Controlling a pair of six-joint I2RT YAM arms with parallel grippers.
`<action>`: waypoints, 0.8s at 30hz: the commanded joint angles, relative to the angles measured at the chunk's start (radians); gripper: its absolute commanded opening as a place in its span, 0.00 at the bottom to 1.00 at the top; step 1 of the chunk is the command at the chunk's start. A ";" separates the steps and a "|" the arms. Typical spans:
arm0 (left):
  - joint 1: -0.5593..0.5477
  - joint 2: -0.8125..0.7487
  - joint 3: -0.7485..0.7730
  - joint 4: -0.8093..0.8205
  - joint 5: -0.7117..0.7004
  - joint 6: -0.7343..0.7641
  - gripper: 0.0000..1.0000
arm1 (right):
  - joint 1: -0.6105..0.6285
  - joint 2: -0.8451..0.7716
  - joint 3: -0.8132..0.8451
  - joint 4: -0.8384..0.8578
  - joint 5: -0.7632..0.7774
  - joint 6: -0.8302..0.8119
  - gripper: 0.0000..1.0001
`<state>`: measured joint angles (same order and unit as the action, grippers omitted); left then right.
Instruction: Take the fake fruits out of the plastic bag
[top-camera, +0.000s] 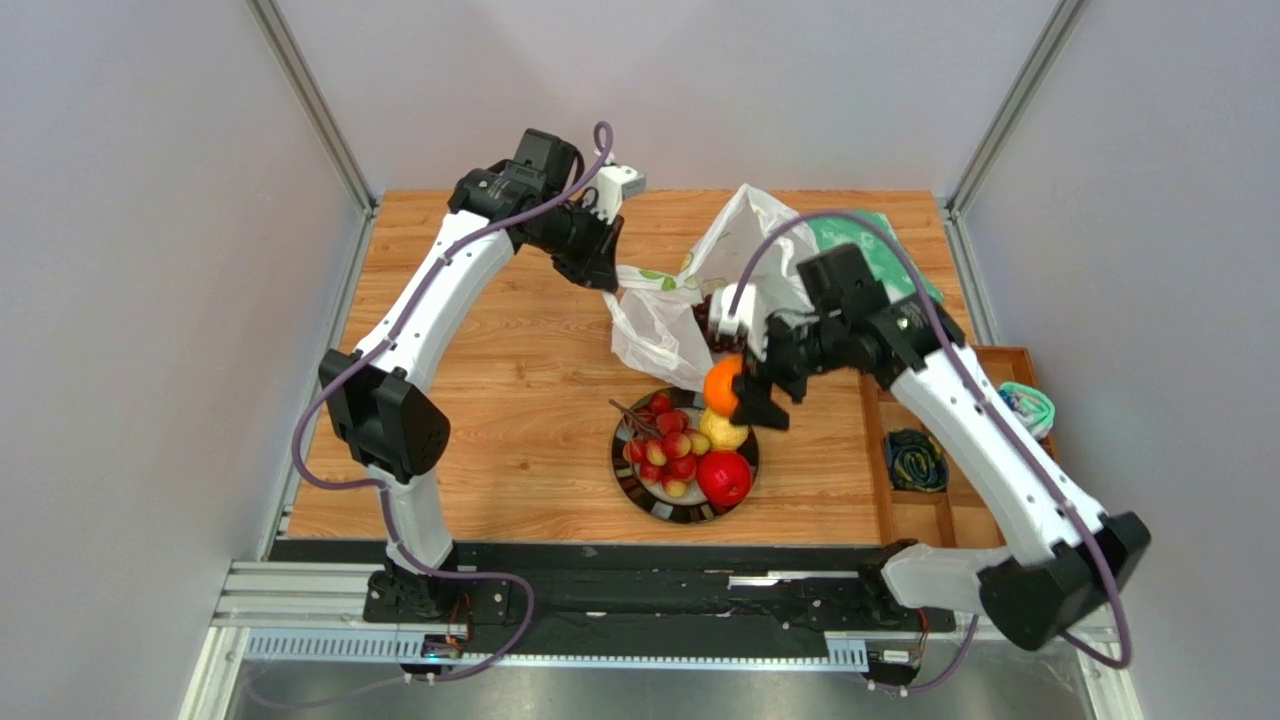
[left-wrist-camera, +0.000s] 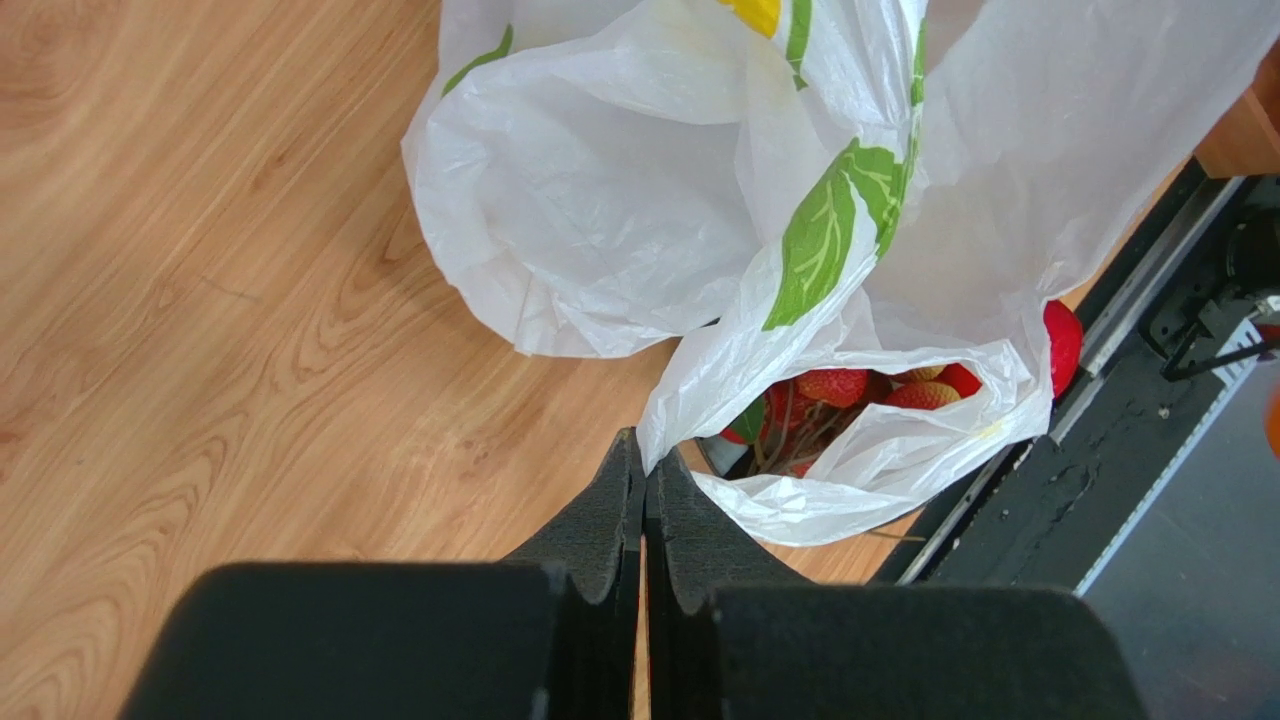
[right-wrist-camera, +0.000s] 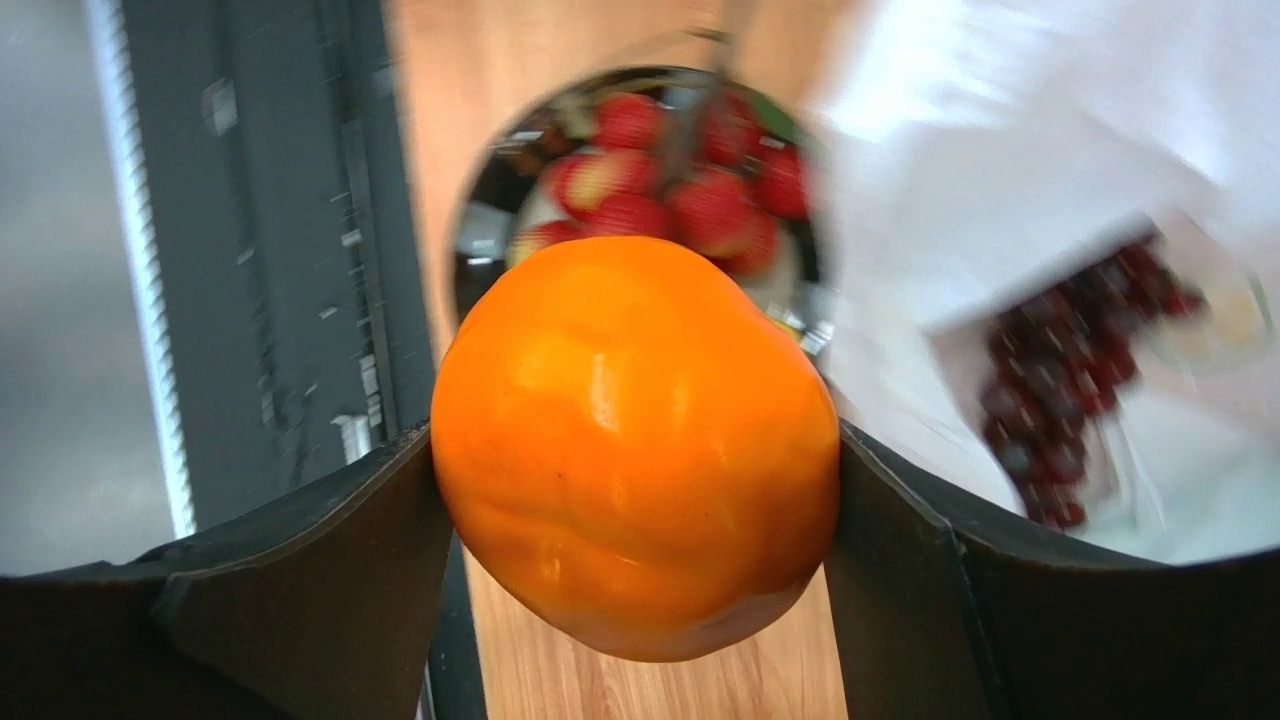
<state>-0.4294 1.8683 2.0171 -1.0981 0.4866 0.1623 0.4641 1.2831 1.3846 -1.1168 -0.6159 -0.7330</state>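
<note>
The white plastic bag (top-camera: 684, 300) lies at the table's far middle, its mouth toward the plate. My left gripper (top-camera: 601, 267) is shut on the bag's edge (left-wrist-camera: 684, 405) and holds it up. My right gripper (top-camera: 747, 393) is shut on the orange fruit (right-wrist-camera: 634, 443) and holds it above the plate's far rim; the orange also shows in the top view (top-camera: 723, 387). On the plate (top-camera: 631, 483) lie the red-yellow berry cluster (top-camera: 663, 447), the yellow lemon-like fruit (top-camera: 724, 432) and the red apple-like fruit (top-camera: 724, 479). Dark purple grapes (right-wrist-camera: 1074, 383) lie inside the bag.
A green-and-white cloth (top-camera: 896, 255) lies behind the bag at the far right. A wooden tray (top-camera: 962, 518) with compartments holding small items stands along the right edge. A black rail (top-camera: 631, 558) runs along the near edge.
</note>
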 joint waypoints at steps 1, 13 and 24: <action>0.020 -0.009 0.000 0.017 0.007 -0.024 0.00 | 0.185 -0.065 -0.132 -0.054 0.050 -0.166 0.60; 0.026 -0.032 -0.023 -0.002 0.058 0.005 0.00 | 0.616 0.077 -0.228 0.153 0.304 -0.216 0.58; 0.024 -0.113 -0.098 -0.009 0.067 0.028 0.00 | 0.659 0.231 -0.268 0.281 0.501 -0.259 0.56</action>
<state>-0.4061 1.8511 1.9301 -1.1069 0.5278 0.1654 1.1152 1.4910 1.1221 -0.9371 -0.2066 -0.9611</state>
